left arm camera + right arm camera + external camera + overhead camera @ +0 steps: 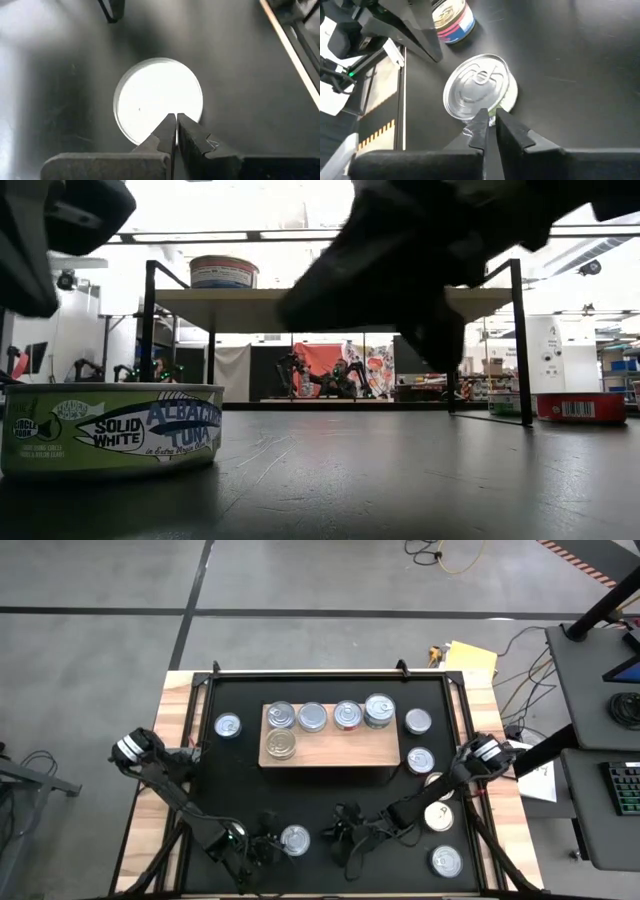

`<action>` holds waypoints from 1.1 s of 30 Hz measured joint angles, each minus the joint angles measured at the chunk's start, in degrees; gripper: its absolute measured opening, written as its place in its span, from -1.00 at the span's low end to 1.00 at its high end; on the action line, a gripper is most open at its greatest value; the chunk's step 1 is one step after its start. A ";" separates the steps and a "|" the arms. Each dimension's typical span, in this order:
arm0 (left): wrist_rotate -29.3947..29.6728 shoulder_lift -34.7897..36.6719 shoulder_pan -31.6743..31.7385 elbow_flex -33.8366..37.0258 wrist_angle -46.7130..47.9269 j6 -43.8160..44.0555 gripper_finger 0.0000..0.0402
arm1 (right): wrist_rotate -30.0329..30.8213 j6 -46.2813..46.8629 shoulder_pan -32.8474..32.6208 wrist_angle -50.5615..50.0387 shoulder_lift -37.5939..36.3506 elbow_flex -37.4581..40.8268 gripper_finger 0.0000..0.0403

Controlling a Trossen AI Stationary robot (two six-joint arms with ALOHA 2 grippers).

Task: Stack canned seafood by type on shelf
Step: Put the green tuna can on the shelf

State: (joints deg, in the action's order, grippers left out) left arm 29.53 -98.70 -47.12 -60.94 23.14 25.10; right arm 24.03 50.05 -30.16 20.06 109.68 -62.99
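Note:
A tuna can (295, 839) with a silver pull-tab lid and green label stands on its base on the black mat near the front edge, also in the low view (110, 430). My left gripper (264, 848) is shut just left of it, its tips (176, 116) hovering over the lid's near rim (159, 100). My right gripper (340, 836) is shut just right of the can, its tips (487, 112) short of the can (477, 87). The low view shows both grippers clear of it. The wooden shelf (340, 752) behind holds several cans.
Loose cans stand on the mat: one (228, 725) left of the shelf, several on the right (418, 721) (420, 759) (446, 861). The shelf stands on black legs (148, 340). A red tin (580, 407) shows at the low view's right.

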 joint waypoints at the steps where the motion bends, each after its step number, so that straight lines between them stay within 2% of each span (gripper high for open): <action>1: -0.32 -0.33 -0.06 0.04 -0.04 0.13 -1.00 | 0.00 -0.52 0.15 -0.03 1.05 -1.24 -0.84; 6: -0.31 -2.76 -0.08 0.06 -0.61 0.09 -1.00 | -0.04 -2.70 0.82 -1.04 3.83 -6.32 -0.64; 11: -0.17 -4.12 -0.33 0.10 -0.67 0.78 -1.00 | 0.19 -1.23 1.42 -8.38 4.46 -8.90 -0.41; 21: 1.32 -4.19 -0.89 2.01 -3.16 2.83 -1.00 | -0.02 2.50 1.85 -9.98 5.88 -9.30 -0.02; 33: 3.49 -4.13 -1.60 4.06 -6.12 5.08 -1.00 | -2.02 3.79 2.47 -9.05 6.70 -9.65 0.29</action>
State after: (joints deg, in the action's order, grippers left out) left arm 33.02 -102.83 -48.72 -56.88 17.02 30.19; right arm 22.01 53.84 -27.69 11.01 116.38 -72.64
